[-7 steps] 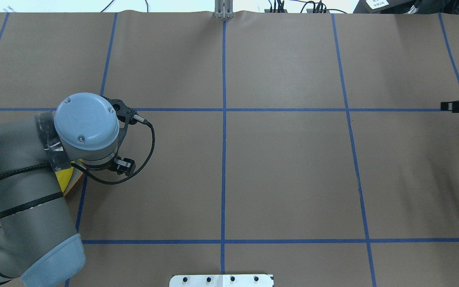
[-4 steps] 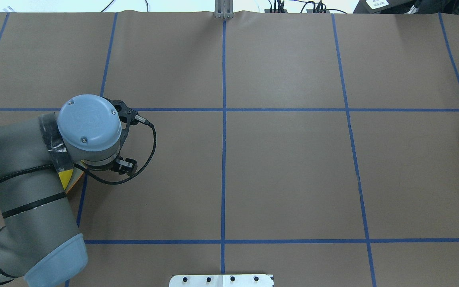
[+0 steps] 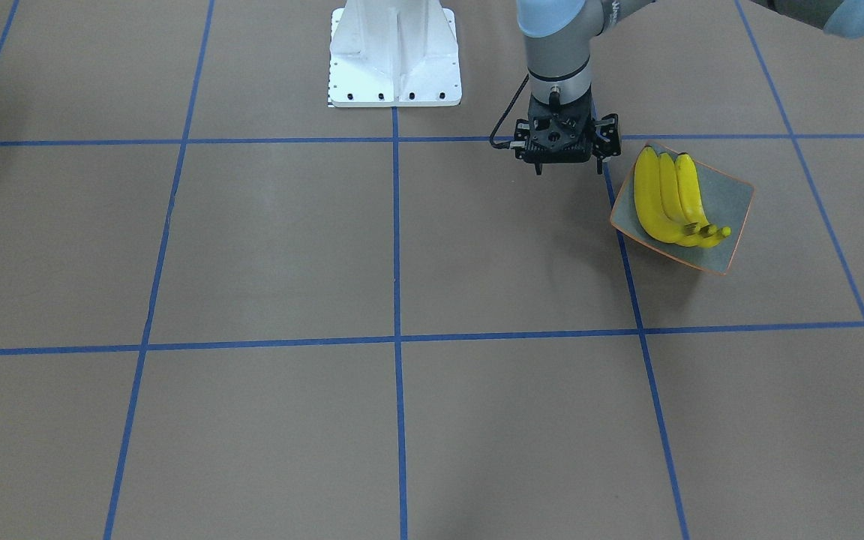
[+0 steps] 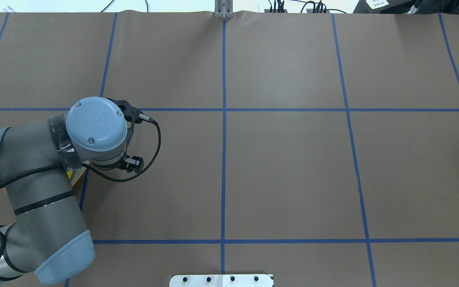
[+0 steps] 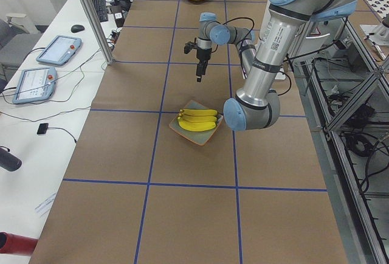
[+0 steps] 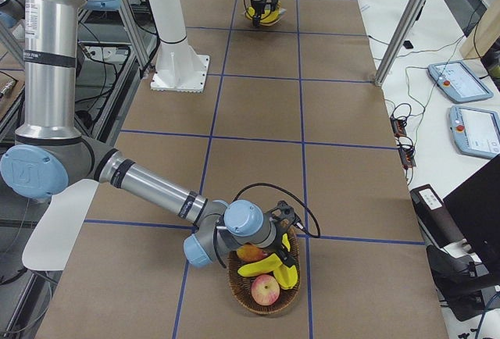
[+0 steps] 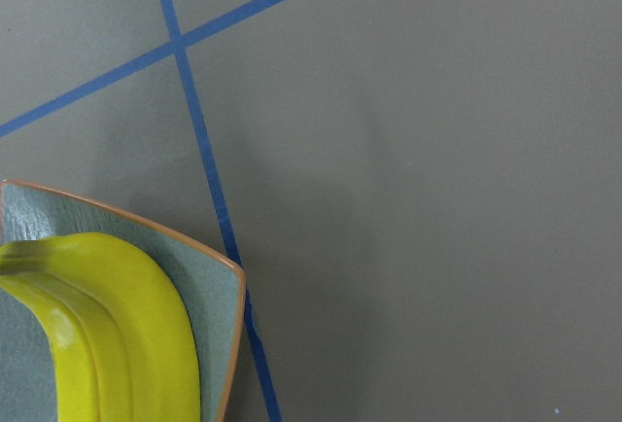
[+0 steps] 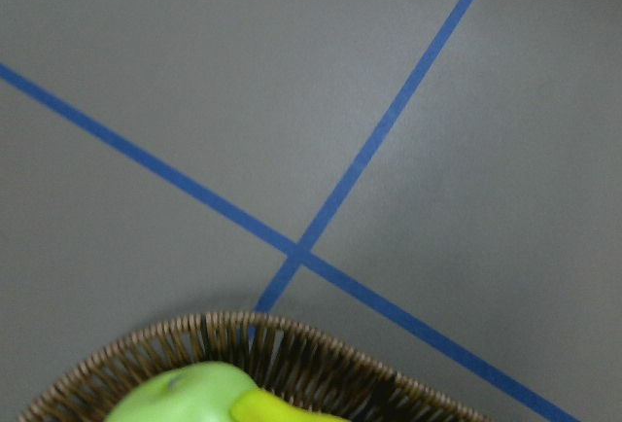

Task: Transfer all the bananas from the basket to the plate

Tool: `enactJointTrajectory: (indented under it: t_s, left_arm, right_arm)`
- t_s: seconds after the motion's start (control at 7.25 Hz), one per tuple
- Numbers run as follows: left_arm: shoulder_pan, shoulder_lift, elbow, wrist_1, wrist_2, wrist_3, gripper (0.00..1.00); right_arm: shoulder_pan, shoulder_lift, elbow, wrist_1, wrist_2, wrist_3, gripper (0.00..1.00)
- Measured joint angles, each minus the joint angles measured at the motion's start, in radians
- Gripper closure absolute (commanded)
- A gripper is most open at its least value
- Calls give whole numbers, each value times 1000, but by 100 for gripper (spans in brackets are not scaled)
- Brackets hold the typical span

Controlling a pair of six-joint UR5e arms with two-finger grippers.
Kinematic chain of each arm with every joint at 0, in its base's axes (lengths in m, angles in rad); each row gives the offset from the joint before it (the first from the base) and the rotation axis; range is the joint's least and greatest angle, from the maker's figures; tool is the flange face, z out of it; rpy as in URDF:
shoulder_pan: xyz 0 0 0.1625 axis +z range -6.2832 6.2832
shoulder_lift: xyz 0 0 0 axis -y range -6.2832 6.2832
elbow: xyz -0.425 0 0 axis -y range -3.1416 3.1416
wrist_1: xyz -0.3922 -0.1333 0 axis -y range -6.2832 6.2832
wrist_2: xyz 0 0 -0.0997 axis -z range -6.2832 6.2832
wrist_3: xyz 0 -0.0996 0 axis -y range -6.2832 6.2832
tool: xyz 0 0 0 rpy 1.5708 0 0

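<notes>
Left jaws released and empty, beside plate (image 3: 728, 196) near table's (image 3: 274, 247) left end; three bananas (image 3: 664, 204) on it. Right jaws in basket (image 6: 291, 298) at right end, over last banana (image 6: 262, 269); can't tell their state. Probably light, slick, curved: pinch mid-body, gently.

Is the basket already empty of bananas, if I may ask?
No, the exterior right view shows a yellow banana lying in the basket beside red fruit.
</notes>
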Motion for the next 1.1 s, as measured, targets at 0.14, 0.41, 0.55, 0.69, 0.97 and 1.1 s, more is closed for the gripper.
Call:
enactJointTrajectory:
  t_s: [0.14,0.41,0.55,0.69,0.97,1.1]
  left_arm:
    - [0,0,5,-5,0,-3,0]
    - [1,-1,11,-8,1,-5,0]
    - [1,-1,11,-8,0,-6,0]
    - [2,-1,12,-8,0,-9,0]
    - [3,-1,15,-13,0,-17,0]
    - [4,0,16,-18,1,-18,0]
  right_arm:
    - [-1,0,-12,-4,-18,-40,12]
    - [-13,26,-35,-10,-46,-68,12]
    - [-21,32,-38,-17,-48,-69,15]
    - [-27,34,-39,-21,-49,-67,16]
    - [-42,34,-41,-23,-50,-70,17]
    - [-49,34,-41,-23,-51,-69,18]
